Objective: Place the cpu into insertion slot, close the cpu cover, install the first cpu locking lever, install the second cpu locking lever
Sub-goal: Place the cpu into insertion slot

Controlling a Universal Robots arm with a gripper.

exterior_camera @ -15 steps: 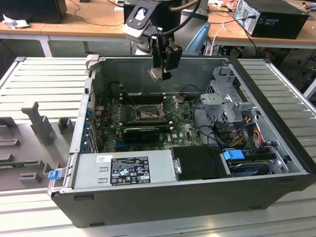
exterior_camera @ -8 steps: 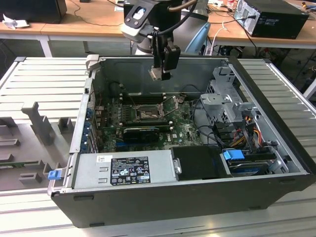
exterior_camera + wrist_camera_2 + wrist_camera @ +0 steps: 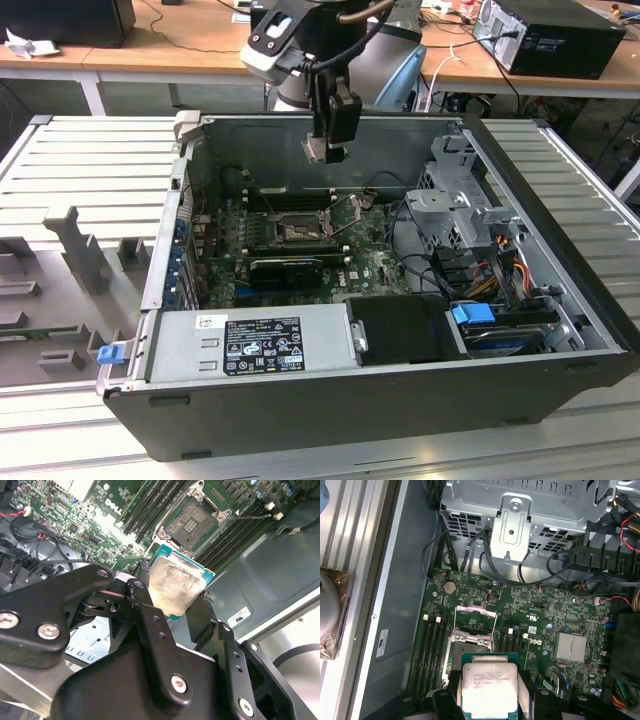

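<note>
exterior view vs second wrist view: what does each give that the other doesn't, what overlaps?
Exterior view: the whole open case, power supply, drive cage. Second wrist view: fingers pressed on opposite edges of the cpu, seen close up. Both: the gripper holding the cpu above the uncovered insertion slot.

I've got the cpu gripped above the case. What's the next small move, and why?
Probably ease down toward the insertion slot: the gripper holds the cpu well above it, and the slot looks open and empty.
</note>
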